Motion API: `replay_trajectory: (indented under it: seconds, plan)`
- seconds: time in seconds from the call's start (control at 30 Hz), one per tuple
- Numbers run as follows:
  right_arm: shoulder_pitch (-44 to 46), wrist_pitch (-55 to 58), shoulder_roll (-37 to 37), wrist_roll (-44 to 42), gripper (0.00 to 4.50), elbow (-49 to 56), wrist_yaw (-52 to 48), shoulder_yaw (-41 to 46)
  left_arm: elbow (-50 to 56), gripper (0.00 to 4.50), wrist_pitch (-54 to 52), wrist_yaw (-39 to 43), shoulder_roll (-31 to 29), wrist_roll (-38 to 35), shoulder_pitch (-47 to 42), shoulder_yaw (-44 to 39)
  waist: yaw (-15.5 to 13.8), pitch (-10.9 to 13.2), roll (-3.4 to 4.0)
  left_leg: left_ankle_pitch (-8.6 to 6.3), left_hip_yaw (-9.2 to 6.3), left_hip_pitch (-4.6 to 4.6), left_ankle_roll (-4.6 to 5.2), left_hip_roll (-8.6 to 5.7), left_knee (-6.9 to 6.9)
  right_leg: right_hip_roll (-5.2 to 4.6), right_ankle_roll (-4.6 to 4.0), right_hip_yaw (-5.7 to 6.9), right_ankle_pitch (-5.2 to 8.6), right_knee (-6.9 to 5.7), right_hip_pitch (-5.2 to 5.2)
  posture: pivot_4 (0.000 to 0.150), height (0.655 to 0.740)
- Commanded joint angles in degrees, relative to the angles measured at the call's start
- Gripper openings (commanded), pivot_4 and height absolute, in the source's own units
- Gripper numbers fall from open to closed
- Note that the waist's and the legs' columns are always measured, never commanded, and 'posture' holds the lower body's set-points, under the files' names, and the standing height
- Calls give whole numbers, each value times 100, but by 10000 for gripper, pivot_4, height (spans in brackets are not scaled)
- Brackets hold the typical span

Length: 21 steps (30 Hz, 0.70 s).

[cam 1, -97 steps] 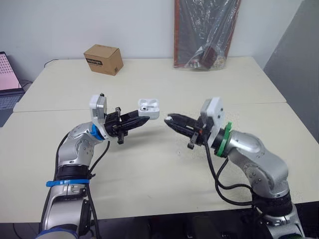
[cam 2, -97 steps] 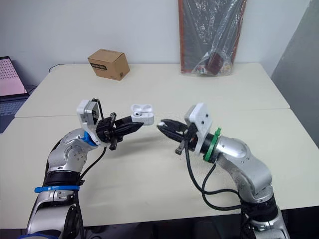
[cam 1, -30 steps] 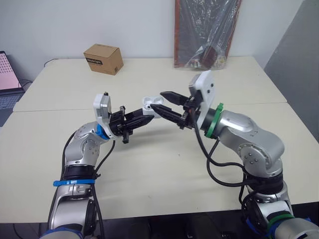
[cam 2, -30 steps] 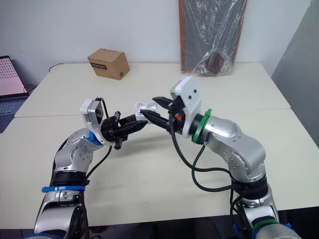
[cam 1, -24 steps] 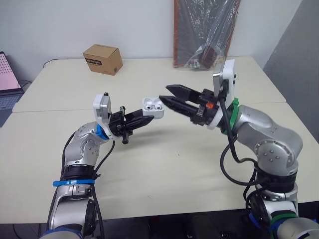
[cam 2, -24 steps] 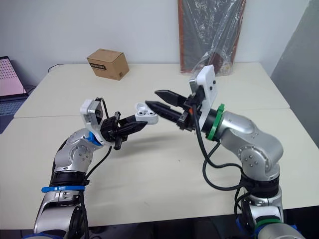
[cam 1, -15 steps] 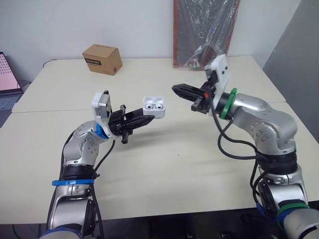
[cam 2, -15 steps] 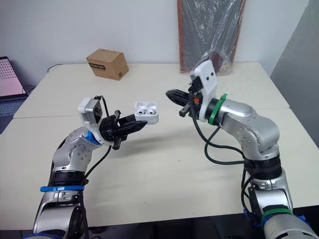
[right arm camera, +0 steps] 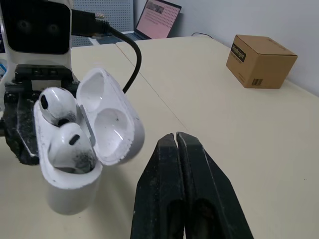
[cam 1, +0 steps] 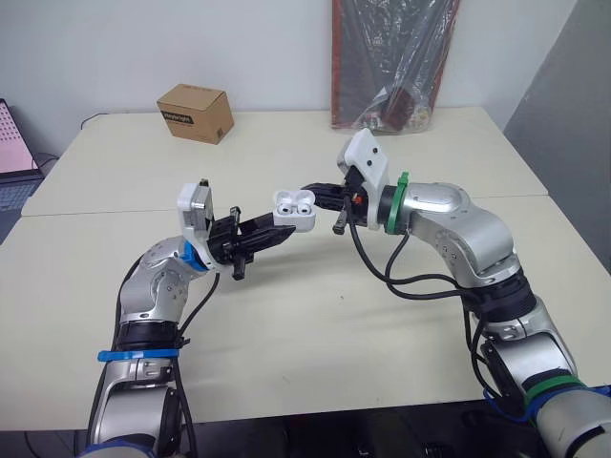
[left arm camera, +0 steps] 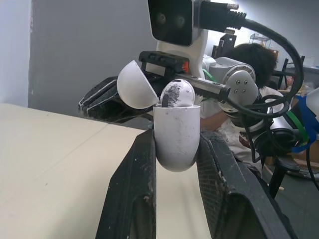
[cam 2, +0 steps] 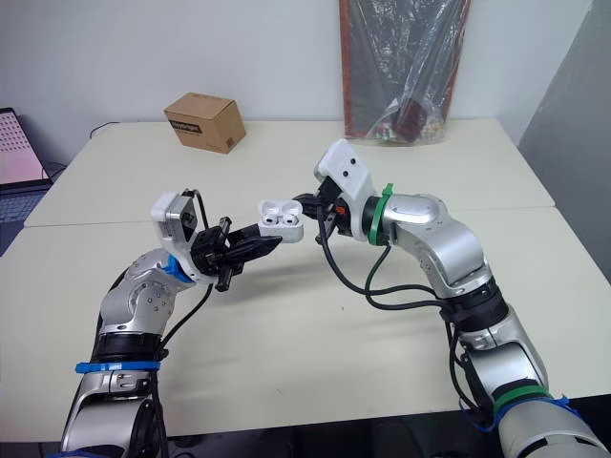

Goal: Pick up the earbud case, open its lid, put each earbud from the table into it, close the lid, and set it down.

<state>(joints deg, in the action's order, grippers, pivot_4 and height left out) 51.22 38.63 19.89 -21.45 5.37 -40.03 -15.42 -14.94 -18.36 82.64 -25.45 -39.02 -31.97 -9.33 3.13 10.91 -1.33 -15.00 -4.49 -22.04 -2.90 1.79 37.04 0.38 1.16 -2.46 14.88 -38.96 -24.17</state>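
Note:
A white earbud case (cam 1: 294,208) hangs above the middle of the table (cam 1: 315,324), gripped low on its body by my left gripper (cam 1: 280,227). Its lid (right arm camera: 112,119) stands open and two white earbuds (right arm camera: 67,144) sit inside. My right gripper (cam 1: 311,192) is shut with nothing in it. Its tips lie just behind the open lid, on the side away from my left arm; I cannot tell if they touch it. In the left wrist view the case (left arm camera: 175,132) sits between the two black fingers (left arm camera: 132,184).
A small cardboard box (cam 1: 198,114) stands at the back left of the table. A black bag in clear plastic (cam 1: 391,62) leans on the wall at the back right. A laptop (cam 1: 13,153) sits at the far left edge. A person (left arm camera: 256,57) sits in the background.
My right gripper left the case, drew back to the right, shut, then came back against the rear of the open lid. The case now holds both earbuds. My left gripper stayed put.

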Motion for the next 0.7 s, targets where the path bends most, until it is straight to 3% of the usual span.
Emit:
replay_trajectory:
  seconds: [0.03, 0.57, 0.7]
  plan:
    - [221, -34, -36, -17, 454, 359, -82, 136, 201, 8096, 53, -13, -59, -30, -28, -21, -2, 0, 0, 0, 0, 0, 0, 0, 0, 0, 0, 0, 0, 0, 0, 1500, 7400]
    - [-36, 357, 0, -76, 454, 993, -164, 105, 44, 8096, 177, -107, -1, -17, -116, -66, -5, 0, 0, 0, -1, -1, 0, 0, 0, 0, 0, 1, 0, 1, 0, 1500, 7400]
    - [-7, 572, 126, -42, 454, 918, -48, 290, -5, 8096, 13, -472, 21, 24, -203, -107, -6, 0, 0, 0, -1, 0, 0, 0, 0, 0, 0, 1, 0, 1, 1, 1500, 7400]
